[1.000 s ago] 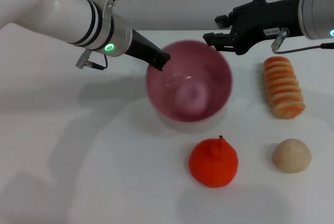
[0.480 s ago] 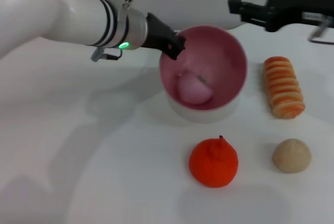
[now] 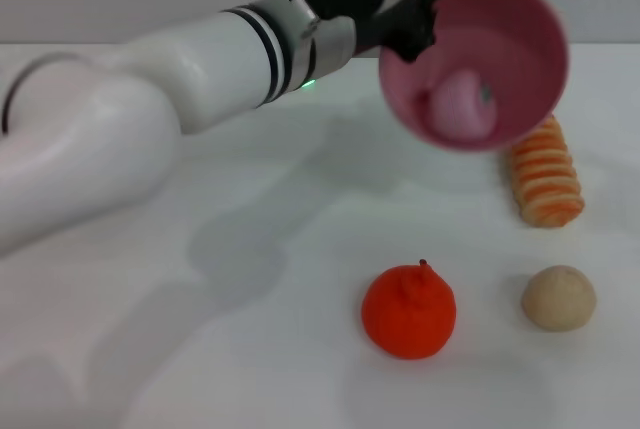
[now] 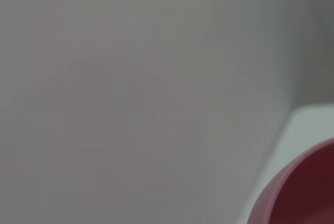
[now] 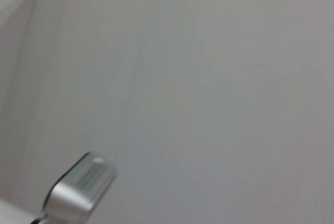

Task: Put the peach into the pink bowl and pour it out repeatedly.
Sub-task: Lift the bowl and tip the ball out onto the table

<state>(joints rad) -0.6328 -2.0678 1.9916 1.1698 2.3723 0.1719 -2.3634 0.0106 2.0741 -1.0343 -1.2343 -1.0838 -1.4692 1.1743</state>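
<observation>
In the head view the pink bowl is held up in the air at the upper right, tilted with its mouth toward me. My left gripper is shut on the bowl's left rim. The pale pink peach lies inside the bowl against its lower wall. The left wrist view shows only a dark pink edge of the bowl against a grey wall. My right gripper is out of the head view, and the right wrist view shows a blank wall and a silver metal part at the lower left.
On the white table lie a bright orange-red fruit at front centre, a beige ball to its right, and a striped orange-and-cream ridged item under the raised bowl.
My left arm lifted the bowl off the table, up and to the right, with the peach in it. The right arm rose and left the head view.
</observation>
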